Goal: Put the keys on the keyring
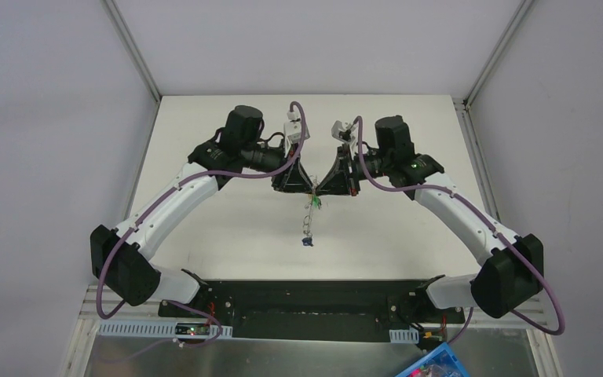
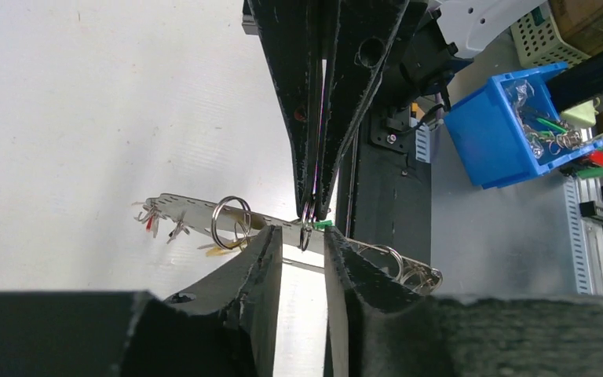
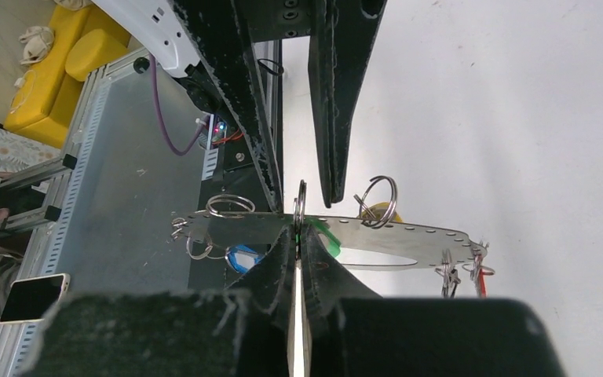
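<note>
The keyring (image 3: 300, 206) stands edge-on and upright just above a perforated metal strip (image 3: 408, 234), pinched between the closed fingers of the right hand (image 3: 299, 239) at the middle of the counter (image 1: 228, 228), where the two arms meet tip to tip. The green key (image 3: 328, 238) lies immediately beside the ring's lower edge, against the right hand's fingertip; whether it is already threaded cannot be made out. Opposite, the left hand (image 2: 302, 234) points straight at the right, its fingers apart and set either side of the ring, gripping nothing that can be seen. The strip's long axis runs crosswise to the line between the two hands, from the meeting point toward the arm bases. Along it sit the other keys: the yellow key (image 3: 373, 212) under a second ring (image 3: 380, 196) on one side, the blue key (image 3: 243, 258) below a third ring (image 3: 230, 206) on the other, and the red key (image 3: 480, 275) at the far end of the strip. Both hands are equally close to the ring, but only the right holds it, so the coming move appears to fall to the left hand, which would have to close across the ring's plane on the ring itself. A blue bin (image 2: 487, 133) of spare parts sits beyond the counter's edge.
</note>
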Controlling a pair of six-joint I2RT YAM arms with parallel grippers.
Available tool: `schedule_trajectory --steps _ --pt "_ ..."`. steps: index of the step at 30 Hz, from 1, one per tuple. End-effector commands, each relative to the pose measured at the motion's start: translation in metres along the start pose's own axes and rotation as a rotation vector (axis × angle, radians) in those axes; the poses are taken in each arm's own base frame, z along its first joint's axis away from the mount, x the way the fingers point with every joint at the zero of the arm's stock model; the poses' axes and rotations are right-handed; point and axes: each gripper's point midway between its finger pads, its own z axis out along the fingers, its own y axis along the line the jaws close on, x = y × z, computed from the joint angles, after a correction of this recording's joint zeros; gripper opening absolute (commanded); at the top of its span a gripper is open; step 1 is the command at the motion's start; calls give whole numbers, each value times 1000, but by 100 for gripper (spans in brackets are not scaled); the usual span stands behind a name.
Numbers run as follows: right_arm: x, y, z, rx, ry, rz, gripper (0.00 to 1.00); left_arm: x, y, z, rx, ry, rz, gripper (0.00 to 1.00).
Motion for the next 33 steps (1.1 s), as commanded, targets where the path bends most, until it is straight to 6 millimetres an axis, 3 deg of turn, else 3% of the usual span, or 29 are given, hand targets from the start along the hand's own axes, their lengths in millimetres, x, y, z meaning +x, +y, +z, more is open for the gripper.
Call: schedule_trajectory --steps 1,7,15,23,28,33 --pt "-9 8 0 -2 23 -73 0 -15 -3 -10 -14 -44 160 32" --pt "1 10 7 2 86 -64 0 -11 -3 -12 -5 -9 247 43" --pt "0 11 10 -5 86 -57 0 -6 -7 0 38 10 286 44" --pt "2 9 11 -1 84 -56 0 -3 -8 4 51 22 271 35" --pt "1 7 11 7 81 -54 0 0 -8 6 56 29 263 24" --pt "2 4 11 21 78 -45 0 -2 -11 6 74 23 252 0"
